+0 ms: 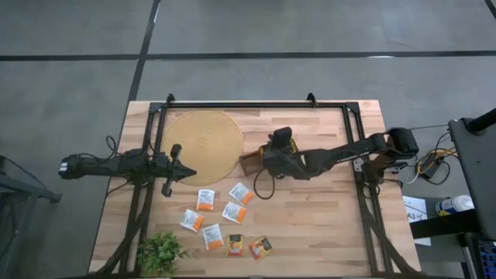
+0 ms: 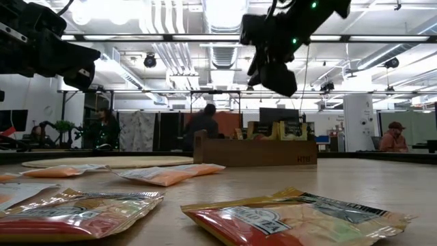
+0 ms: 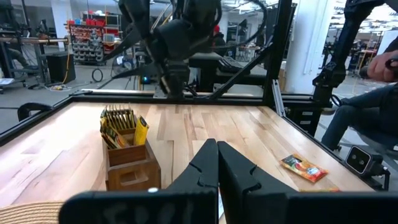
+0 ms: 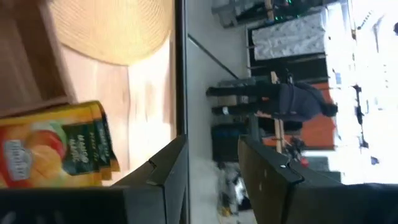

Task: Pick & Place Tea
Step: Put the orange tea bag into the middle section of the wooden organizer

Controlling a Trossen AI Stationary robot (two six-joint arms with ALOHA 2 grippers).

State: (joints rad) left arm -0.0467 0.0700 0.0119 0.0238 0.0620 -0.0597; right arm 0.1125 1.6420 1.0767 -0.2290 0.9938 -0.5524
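Overhead, the right gripper [image 1: 271, 152] hangs above the brown wooden compartment tray [image 1: 253, 163] near the middle of the pale butcher-block table [image 1: 325, 225], its two dark fingers [image 4: 169, 163] parted with clear space between them and nothing in their grasp. Upright in the tray stand several dark green-and-yellow tea-bag sachets [image 3: 119, 122], packed edge to edge; one with a mango print [image 4: 56, 146] shows just beside the right fingers in the right wrist view. Seven more flat squarish sachets lie loose on the table nearer the front edge, among them a white one with an orange patch [image 1: 205, 199] and an orange-red one [image 1: 260, 247] close to the small leafy green plant [image 1: 160, 253].

Across the table, the left gripper [image 1: 186, 173] waits over the rim of the round woven straw mat [image 1: 203, 145], its fingertips pressed together and holding nothing.

Judging by their look, the sachets are very light, thin and pliable, with glossy wrappers likely to slip or buckle under a firm squeeze. Lying flat, they offer little height to grip; the low view shows their edges [image 2: 205, 168] curling slightly off the wood, and a raised edge or corner seems the likeliest purchase. A pinch across a short edge should hold without crushing the contents. People are visible in the room beyond.
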